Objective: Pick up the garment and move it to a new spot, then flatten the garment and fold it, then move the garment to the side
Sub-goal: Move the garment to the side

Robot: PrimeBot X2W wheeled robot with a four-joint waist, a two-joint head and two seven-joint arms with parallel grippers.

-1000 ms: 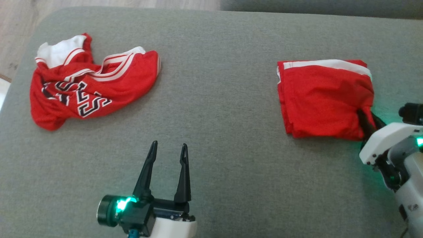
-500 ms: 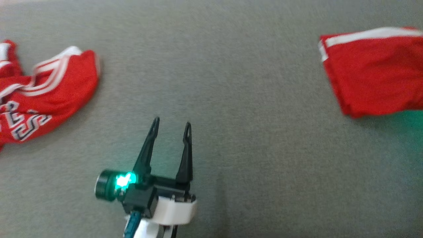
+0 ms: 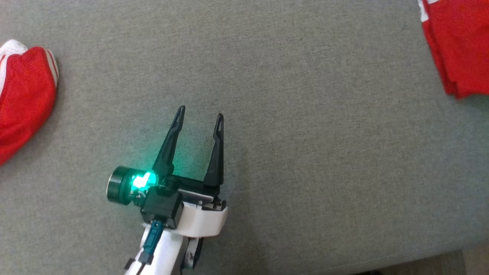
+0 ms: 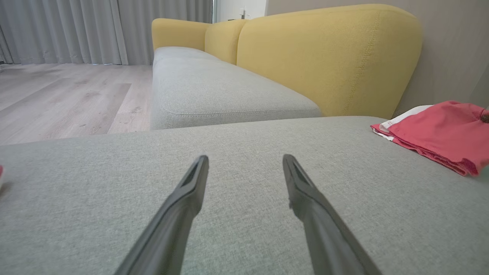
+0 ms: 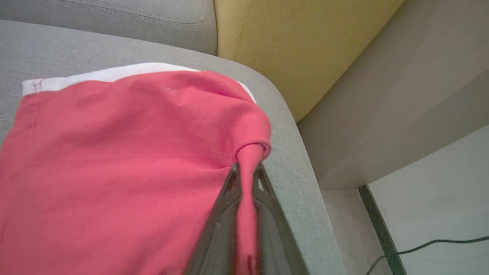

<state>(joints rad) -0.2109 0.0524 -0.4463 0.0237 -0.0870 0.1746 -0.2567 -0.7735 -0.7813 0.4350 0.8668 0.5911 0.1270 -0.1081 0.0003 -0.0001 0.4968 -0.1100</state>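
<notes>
1. Head view.
   - Lower left of the middle: left gripper (image 3: 200, 111), fingers spread wide, nothing between them, just above the grey cushion (image 3: 305, 152).
   - Upper right corner: red garment (image 3: 462, 46), folded, partly cut off by the frame edge.
   - Left edge: a crumpled red jersey (image 3: 23, 95), well apart from the gripper and from the red garment.

2. Left wrist view.
   - Bottom middle: the same two dark fingers, wide apart and empty, only bare cushion between them.
   - Right edge: the red garment (image 4: 439, 130) lying on the cushion, with a white strip at its far side.
   - Top: yellow sofa back (image 4: 324, 57).

3. Right wrist view.
   - Bottom middle: right gripper (image 5: 247, 168), squeezed tight on one small bunched-up corner of the red garment.
   - Left half of the frame: the rest of the garment, spread on the cushion, close to its rounded edge.
   - Lower right: pale floor (image 5: 439, 191) and a thin cable (image 5: 439, 242).

4. Things that could go wrong from here, as a guess.
   - Only a tiny pinch of cloth held, so easy to lose with a quick tug.
   - Pulling by one corner: a good way to drag the fold open.
   - So near the cushion edge: easy to slide off onto the floor.
</notes>
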